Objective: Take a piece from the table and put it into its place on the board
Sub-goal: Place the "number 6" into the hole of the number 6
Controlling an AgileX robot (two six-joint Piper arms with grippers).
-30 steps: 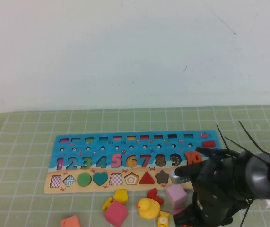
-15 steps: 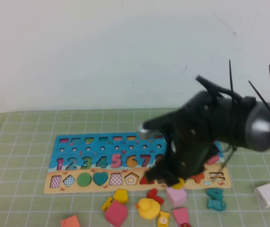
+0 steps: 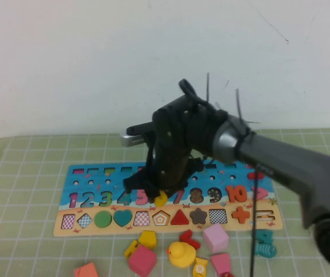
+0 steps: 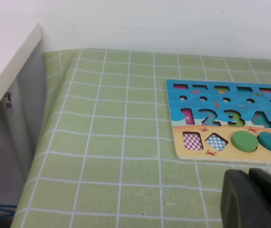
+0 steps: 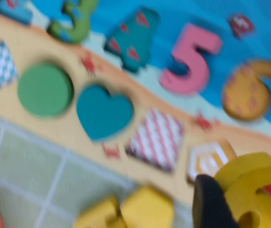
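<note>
The puzzle board (image 3: 95,199) lies on the green checked tablecloth (image 3: 26,173), its blue upper field carrying the numerals and its tan lower strip the shape pieces. Over the last second the right arm (image 3: 280,164) has swung from the near right corner of the table, across the loose blocks, to a position above the middle of the board. The right gripper (image 3: 160,195) now hangs over the numeral row between the pink 5 (image 5: 192,59) and the 7, its jaws closed partway on the yellow numeral 6 (image 5: 249,192), which is held off the table. In the right wrist view the empty 6-shaped recess (image 5: 247,90) shows its speckled floor, with the held piece near it but on the side of the tan strip, not yet aligned. The transport is thus judged nearly complete; a short shift onto the recess and a descent remain. The left gripper (image 4: 256,199) is parked well short of the board, jaws together and holding nothing. A yellow rubber duck (image 3: 180,254) sits among the loose blocks.
</note>
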